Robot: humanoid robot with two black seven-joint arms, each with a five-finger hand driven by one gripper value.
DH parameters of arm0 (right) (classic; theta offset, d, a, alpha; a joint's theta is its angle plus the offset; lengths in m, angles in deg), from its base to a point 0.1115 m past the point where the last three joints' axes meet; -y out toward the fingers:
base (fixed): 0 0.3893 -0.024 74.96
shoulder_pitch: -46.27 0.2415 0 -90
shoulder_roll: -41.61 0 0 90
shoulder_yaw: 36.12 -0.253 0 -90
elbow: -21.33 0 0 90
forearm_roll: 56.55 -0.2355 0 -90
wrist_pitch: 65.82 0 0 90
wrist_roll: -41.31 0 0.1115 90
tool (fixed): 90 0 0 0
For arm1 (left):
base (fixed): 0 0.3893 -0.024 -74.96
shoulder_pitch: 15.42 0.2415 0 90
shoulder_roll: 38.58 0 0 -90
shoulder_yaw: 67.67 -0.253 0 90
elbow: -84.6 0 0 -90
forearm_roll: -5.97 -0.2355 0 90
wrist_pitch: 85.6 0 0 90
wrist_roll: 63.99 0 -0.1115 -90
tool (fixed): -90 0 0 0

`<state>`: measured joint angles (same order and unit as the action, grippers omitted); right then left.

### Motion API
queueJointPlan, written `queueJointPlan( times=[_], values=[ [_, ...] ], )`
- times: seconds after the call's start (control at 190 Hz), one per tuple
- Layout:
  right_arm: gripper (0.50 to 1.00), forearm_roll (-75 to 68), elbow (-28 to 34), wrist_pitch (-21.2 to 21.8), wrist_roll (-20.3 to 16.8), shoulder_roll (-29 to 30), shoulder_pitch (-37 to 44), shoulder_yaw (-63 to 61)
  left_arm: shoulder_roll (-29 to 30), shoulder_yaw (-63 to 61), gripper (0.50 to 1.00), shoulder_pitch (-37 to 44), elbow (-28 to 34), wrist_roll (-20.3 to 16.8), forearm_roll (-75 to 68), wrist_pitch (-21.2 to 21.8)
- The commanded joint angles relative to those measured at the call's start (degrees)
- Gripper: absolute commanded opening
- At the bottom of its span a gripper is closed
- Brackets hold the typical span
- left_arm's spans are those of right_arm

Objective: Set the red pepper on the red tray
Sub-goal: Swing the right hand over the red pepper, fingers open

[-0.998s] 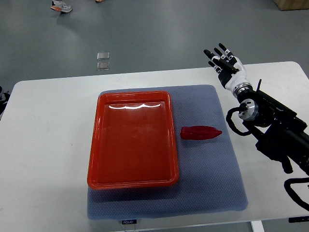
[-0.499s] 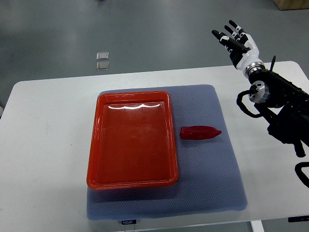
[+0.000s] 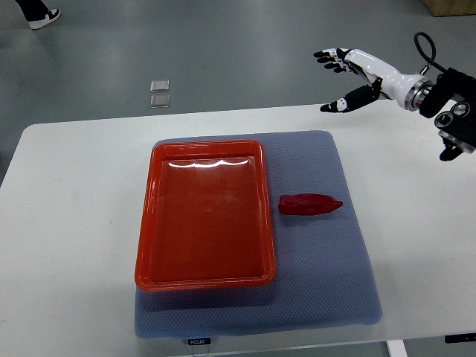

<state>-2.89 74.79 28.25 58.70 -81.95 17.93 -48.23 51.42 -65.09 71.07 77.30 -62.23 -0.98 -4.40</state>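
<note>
A red pepper (image 3: 310, 204) lies on its side on the grey mat (image 3: 327, 275), just right of the red tray (image 3: 204, 214), tip pointing right. The tray sits on the mat's left half with nothing in it. My right hand (image 3: 343, 78) hangs high at the upper right, over the table's far edge, fingers spread and holding nothing. It is well above and to the right of the pepper. The left arm does not show.
The white table (image 3: 71, 223) carries the mat in its middle. Two small clear squares (image 3: 158, 94) lie on the floor beyond the far edge. A person's shoe (image 3: 39, 16) shows at the top left.
My right arm has shifted a little at about the same height; the hand has turned from fingers-up to pointing left. The pepper and tray have not moved. A shoe has appeared at top left.
</note>
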Motion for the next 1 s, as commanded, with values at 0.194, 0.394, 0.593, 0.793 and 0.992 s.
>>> queueJointPlan(
  times=[0.194,0.394,0.593,0.793,0.992],
  values=[
    [0.913,13.8,9.3,7.3,-0.3,-3.8,14.6,24.1,0.0,0.1,1.000,-0.1,0.0,0.0,0.0,0.0],
    [0.913,16.2,9.5,7.2,-1.1,1.5,19.0,33.5,0.0,0.1,1.000,-0.1,0.0,0.0,0.0,-0.1],
    [0.913,15.4,9.5,7.8,-3.6,5.3,19.5,34.3,0.0,0.1,1.000,-0.1,0.0,0.0,0.0,0.0],
    [0.913,8.8,9.6,9.1,-5.8,6.9,18.7,34.3,0.0,0.1,1.000,-0.1,-0.1,0.0,-0.1,0.0],
    [0.913,-1.0,9.7,9.8,-8.5,6.8,18.3,34.0,0.0,0.1,1.000,-0.1,-0.1,0.0,0.0,0.0]
  ],
)
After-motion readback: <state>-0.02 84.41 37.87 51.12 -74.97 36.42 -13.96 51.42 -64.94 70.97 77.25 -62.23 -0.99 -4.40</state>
